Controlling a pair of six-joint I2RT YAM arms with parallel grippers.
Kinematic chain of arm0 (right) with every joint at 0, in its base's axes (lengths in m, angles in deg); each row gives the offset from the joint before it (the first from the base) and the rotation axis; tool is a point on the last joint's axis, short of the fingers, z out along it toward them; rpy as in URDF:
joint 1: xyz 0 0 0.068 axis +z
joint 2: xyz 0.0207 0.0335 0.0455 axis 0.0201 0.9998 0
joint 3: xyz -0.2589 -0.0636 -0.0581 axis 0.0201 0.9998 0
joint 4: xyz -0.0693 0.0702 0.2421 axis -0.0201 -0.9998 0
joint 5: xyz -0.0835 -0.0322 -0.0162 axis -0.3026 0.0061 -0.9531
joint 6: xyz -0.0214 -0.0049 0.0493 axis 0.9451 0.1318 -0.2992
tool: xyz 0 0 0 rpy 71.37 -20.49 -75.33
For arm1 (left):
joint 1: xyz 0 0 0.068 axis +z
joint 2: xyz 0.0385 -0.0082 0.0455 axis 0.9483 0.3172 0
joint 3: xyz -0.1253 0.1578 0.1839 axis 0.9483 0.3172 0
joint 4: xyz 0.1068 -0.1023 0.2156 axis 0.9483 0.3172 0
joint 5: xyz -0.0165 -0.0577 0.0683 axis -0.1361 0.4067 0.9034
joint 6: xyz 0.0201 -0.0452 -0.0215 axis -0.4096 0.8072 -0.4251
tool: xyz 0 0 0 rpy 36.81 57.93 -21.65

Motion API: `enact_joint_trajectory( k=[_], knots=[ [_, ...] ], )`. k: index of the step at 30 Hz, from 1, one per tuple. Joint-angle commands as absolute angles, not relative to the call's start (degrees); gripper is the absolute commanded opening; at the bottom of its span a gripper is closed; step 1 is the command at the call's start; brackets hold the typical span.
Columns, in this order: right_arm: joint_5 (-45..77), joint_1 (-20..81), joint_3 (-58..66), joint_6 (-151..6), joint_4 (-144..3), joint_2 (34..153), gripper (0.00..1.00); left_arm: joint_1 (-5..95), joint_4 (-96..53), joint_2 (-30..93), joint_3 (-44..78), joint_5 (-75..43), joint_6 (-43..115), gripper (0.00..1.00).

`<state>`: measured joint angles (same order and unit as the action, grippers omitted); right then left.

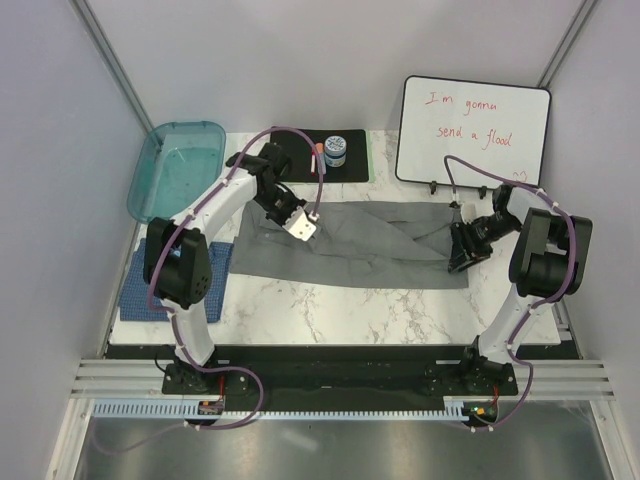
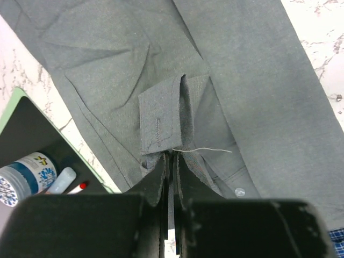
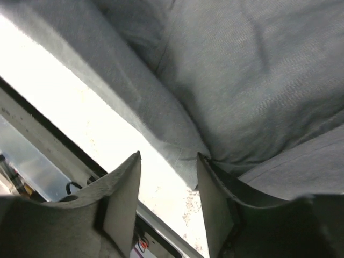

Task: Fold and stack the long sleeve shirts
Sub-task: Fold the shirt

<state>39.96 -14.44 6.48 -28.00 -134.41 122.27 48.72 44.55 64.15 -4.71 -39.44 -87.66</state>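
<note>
Spread flat and lengthwise on the marble table [image 1: 400, 305], the grey shirt [image 1: 370, 245]: directly in front of the whiteboard [image 1: 475, 130] and reaching well off to the whiteboard's left. Creased in places, one button showing in the left wrist view. Far to the left of the whiteboard and nearer the arm bases, the blue checked shirt [image 1: 140, 290]: at the table's left edge, partly hidden behind the left arm, close by the grey shirt's left end.

Over the grey cloth, left of the whiteboard and forward of it, the left gripper [image 1: 305, 228]: fingers pressed together on a small folded flap of the grey shirt, a stitched line on the flap and a loose thread beside the tips. Just in front of the whiteboard's lower edge, at the shirt's right end, the right gripper [image 1: 465, 255]: fingers spread, one fingertip [image 3: 212, 188] against the cloth's edge, bright bare table in the gap.

Just left of the whiteboard, at the same depth, a dark mat [image 1: 290, 160] with a blue-labelled jar [image 1: 336, 150]. Farther left again, at the table's far corner, the teal tray [image 1: 150, 180].
</note>
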Motion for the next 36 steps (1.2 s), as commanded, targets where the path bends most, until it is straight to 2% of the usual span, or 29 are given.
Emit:
enact_joint_trajectory(
  k=[1,3,6,10,12,15,16,18,25,30,36],
  knots=[
    [42.77,-14.40,5.01,-21.36,-141.67,118.80,0.55,49.44,44.13,61.22,-2.87,-41.53,-94.14,0.02],
    [44.88,-14.40,3.60,-19.25,-145.09,118.01,0.56,49.97,44.22,62.62,-3.13,-42.76,-92.56,0.03],
    [47.08,-14.32,1.05,-18.98,-146.33,116.34,0.56,51.02,43.95,64.38,-3.75,-43.99,-89.04,0.21],
    [47.70,-13.18,-4.30,-21.26,-145.64,115.02,0.56,53.39,43.95,63.42,-3.40,-45.39,-85.97,0.36],
    [47.70,-12.04,-6.06,-24.76,-142.67,115.01,0.54,55.32,44.04,63.16,-5.32,-47.85,-83.33,0.39],
    [47.70,-8.18,-8.88,-29.76,-137.93,115.98,0.50,56.56,43.26,62.37,-6.74,-50.49,-77.36,0.50],
    [47.52,-5.64,-9.75,-30.92,-136.77,116.68,0.49,56.48,41.86,61.84,-6.48,-51.54,-71.60,0.59],
    [47.96,-1.86,-10.55,-32.77,-134.05,117.47,0.48,56.04,36.78,60.78,-5.25,-54.71,-64.63,0.63],
    [41.82,5.37,-8.36,-37.79,-124.55,123.17,0.47,54.80,21.13,62.01,2.48,-48.23,-46.25,0.62],
    [31.91,5.37,-8.27,-37.26,-120.08,127.05,0.41,54.89,17.06,61.05,8.80,-43.65,-46.05,0.62],
    [26.69,5.11,-8.62,-38.49,-115.67,128.37,0.32,54.81,9.24,58.68,12.77,-37.50,-34.22,0.63]
  ],
)
